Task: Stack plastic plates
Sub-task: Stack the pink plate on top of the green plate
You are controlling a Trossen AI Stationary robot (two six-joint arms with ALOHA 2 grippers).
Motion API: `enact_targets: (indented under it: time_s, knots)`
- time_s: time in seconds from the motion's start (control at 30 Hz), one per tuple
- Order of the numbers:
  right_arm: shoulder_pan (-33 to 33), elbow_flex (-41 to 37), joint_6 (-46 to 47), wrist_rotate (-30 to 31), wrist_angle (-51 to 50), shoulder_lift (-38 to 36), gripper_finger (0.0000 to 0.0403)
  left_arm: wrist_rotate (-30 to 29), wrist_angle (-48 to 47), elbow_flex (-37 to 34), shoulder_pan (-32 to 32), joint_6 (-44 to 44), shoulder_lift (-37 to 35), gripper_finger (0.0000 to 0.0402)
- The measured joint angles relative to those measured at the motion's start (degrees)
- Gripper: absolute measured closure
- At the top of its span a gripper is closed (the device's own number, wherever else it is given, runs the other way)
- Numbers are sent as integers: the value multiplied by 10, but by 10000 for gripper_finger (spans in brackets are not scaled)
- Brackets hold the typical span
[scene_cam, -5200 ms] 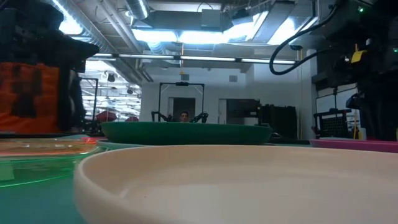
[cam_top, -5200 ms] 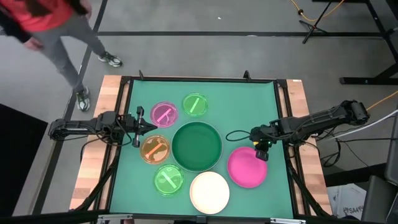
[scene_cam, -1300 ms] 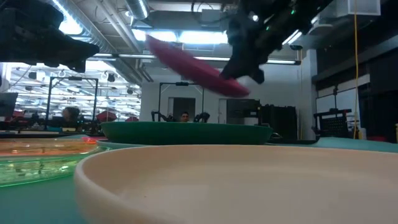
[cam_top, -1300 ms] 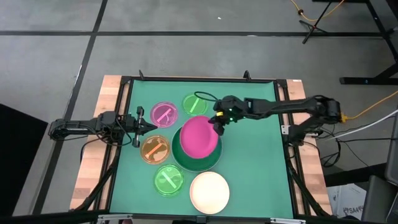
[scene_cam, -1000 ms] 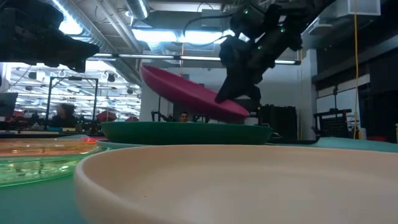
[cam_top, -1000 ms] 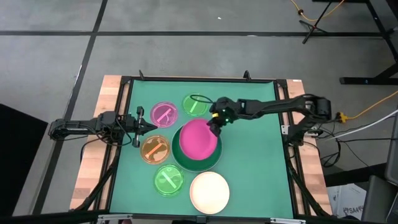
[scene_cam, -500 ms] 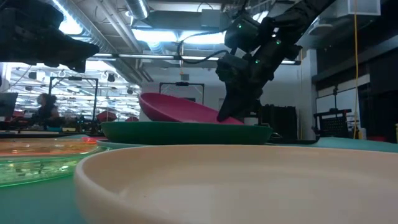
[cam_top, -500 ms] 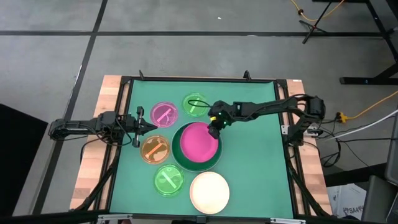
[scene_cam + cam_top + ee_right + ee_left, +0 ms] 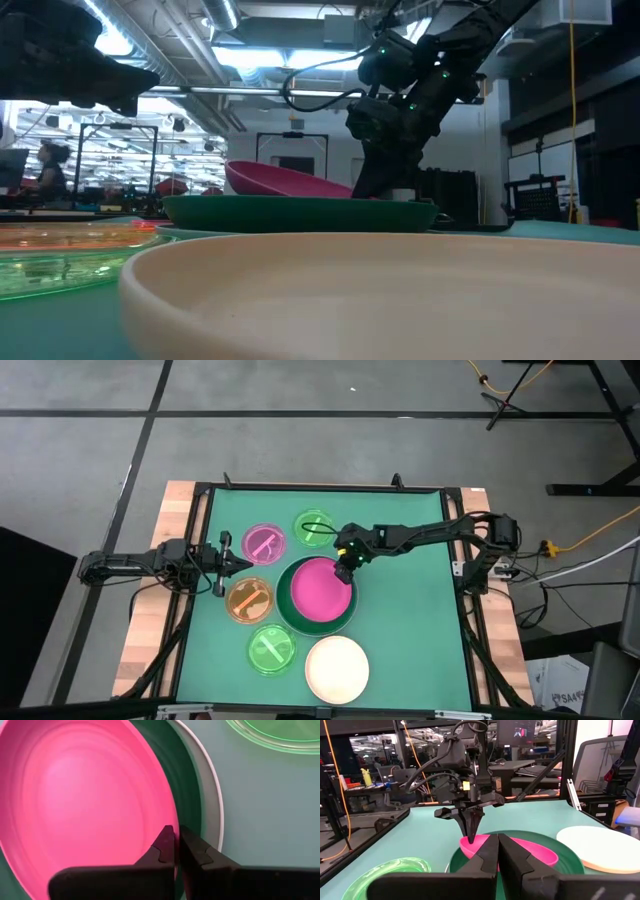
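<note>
The hot pink plate (image 9: 318,589) lies inside the dark green plate (image 9: 288,610) at mid-table, its left rim (image 9: 232,168) above the green rim (image 9: 300,212). A pale rim (image 9: 216,800) shows under the green plate. My right gripper (image 9: 345,567) is shut on the pink plate's far right rim. Around them lie a translucent pink plate (image 9: 264,544), two lime green plates (image 9: 315,527) (image 9: 271,649), an orange plate (image 9: 249,599) and a cream plate (image 9: 337,668). My left gripper (image 9: 238,563) waits shut at the table's left. My right gripper pinches the pink plate's rim (image 9: 173,820) on its far right side, one finger over the plate's inside and one outside it. The fingers slant down from above and from the table's right. The plate sits low in the green plate, tilted, its left side higher.
The small plates ring the stack on its left and far sides, and the cream plate (image 9: 380,290) lies by the near edge. Bare green mat (image 9: 410,620) spreads to the right of the stack. My right arm (image 9: 430,535) reaches across the mat's far right.
My right gripper has shut on the pink plate's rim and carried it leftward to the green plate. The plate, flat on the mat to the right of the green plate before, now sits tilted in it, its held side lowest.
</note>
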Motion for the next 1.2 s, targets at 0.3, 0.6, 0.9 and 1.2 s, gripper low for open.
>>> enact_targets:
  time_s: [0.3, 0.6, 0.9, 1.2]
  knots:
    - [0, 0, 0, 0, 0, 0, 400, 0, 0, 0, 0, 0, 0, 398]
    - [0, 0, 0, 0, 0, 0, 400, 0, 1, 0, 0, 0, 0, 398]
    - [0, 0, 0, 0, 0, 0, 395, 0, 3, 0, 0, 0, 0, 398]
    - [0, 0, -1, 5, 0, 0, 320, -16, 22, 0, 0, 0, 0, 398]
